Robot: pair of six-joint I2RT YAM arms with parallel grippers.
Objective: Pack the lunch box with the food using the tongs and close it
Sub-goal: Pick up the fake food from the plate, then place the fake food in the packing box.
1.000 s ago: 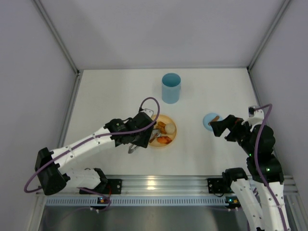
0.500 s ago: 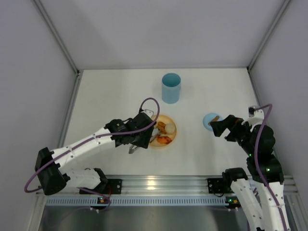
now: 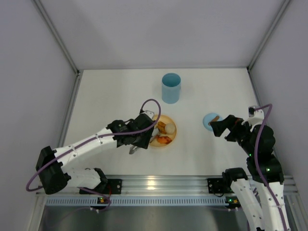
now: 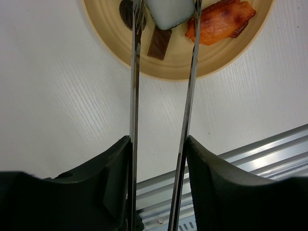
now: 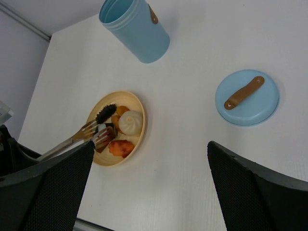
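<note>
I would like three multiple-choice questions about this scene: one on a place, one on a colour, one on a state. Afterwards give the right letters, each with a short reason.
1. Where does the lid lie?
A. on top of the lunch box
B. on the table, apart from the plate
C. on the plate

2. What colour is the lunch box?
A. light blue
B. silver
C. orange-red

3. In what state are the tongs?
A. lying untouched on the table
B. held in the left gripper, tips on either side of a white piece
C. standing inside the lunch box

Answers:
1 B: the lid rests flat on bare table to the right of the plate.
2 A: its wall and rim are light blue.
3 B: both metal arms run from between the fingers to the white piece on the plate.
</note>
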